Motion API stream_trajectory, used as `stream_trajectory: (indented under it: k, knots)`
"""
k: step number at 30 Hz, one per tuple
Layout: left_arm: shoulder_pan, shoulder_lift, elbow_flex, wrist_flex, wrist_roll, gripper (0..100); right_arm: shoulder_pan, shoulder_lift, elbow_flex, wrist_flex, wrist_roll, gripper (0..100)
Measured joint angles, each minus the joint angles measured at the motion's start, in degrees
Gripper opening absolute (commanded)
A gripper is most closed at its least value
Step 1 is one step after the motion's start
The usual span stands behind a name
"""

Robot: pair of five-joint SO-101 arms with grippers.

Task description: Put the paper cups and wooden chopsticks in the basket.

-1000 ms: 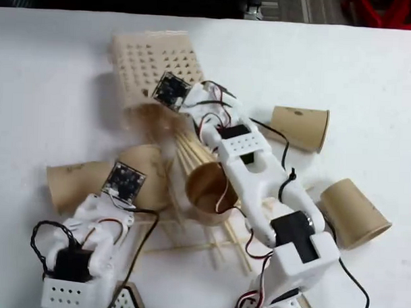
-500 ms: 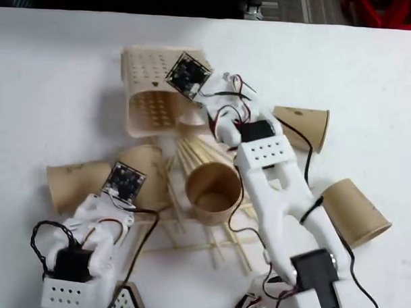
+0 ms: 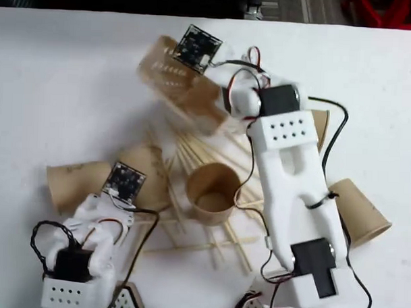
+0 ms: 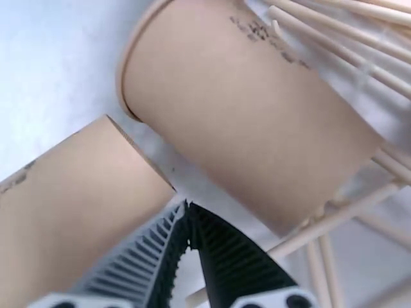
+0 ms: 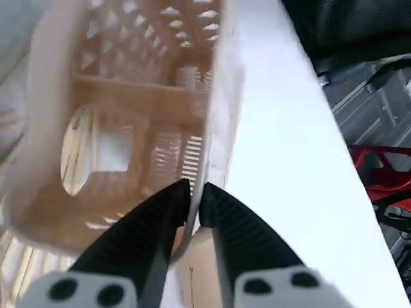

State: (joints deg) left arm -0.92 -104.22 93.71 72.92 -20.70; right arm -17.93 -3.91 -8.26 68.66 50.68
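Still on the setup step, I reckon. My right tool (image 5: 192, 187) is clenched on a wall of the basket (image 3: 168, 75), which sits tipped at the far side of the bench (image 3: 53, 74). I can't say for sure whether it's fully off the surface.

As far as I can see, none of the goods are in it. The paper cups (image 3: 211, 195) lie scattered near the middle and out to both sides, and the chopsticks (image 3: 204, 148) are fanned out in a messy pile among them.

Next I'd want the basket set down with its mouth up, close to the pile, then let go of the wall without tipping it again.

Pose-wise, the right arm (image 3: 292, 177) is stretched long across the bench, passing over the chopsticks. The left arm (image 3: 87, 244) is folded back near its base. The left tool (image 4: 188, 215) is pinched together on nothing, nose down in the gap between two cups lying on their sides.
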Motion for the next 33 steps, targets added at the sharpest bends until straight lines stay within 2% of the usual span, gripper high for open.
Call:
stream_trajectory:
  k: [5, 11, 16, 19, 23, 33]
  knots:
    - [0.0, 0.0, 0.0, 0.0, 0.0, 2, 0.4, 3.9, -8.2, 9.3, 2.5, 2.1]
    - [0.0, 0.0, 0.0, 0.0, 0.0, 2, 2.7, 7.8, -13.8, 9.8, 1.9, 2.9]
    - [0.0, 0.0, 0.0, 0.0, 0.0, 2, 3.0, 11.7, -15.2, 9.1, 1.7, 17.0]
    - [0.0, 0.0, 0.0, 0.0, 0.0, 2, 4.0, 12.7, -15.2, 8.1, -1.1, 23.5]
    - [0.0, 0.0, 0.0, 0.0, 0.0, 2, 6.4, 12.7, -15.2, 4.7, -7.6, 24.9]
    - [0.0, -0.1, 0.0, 0.0, 0.0, 2, 6.2, 5.8, -15.2, 3.0, -10.5, 24.8]
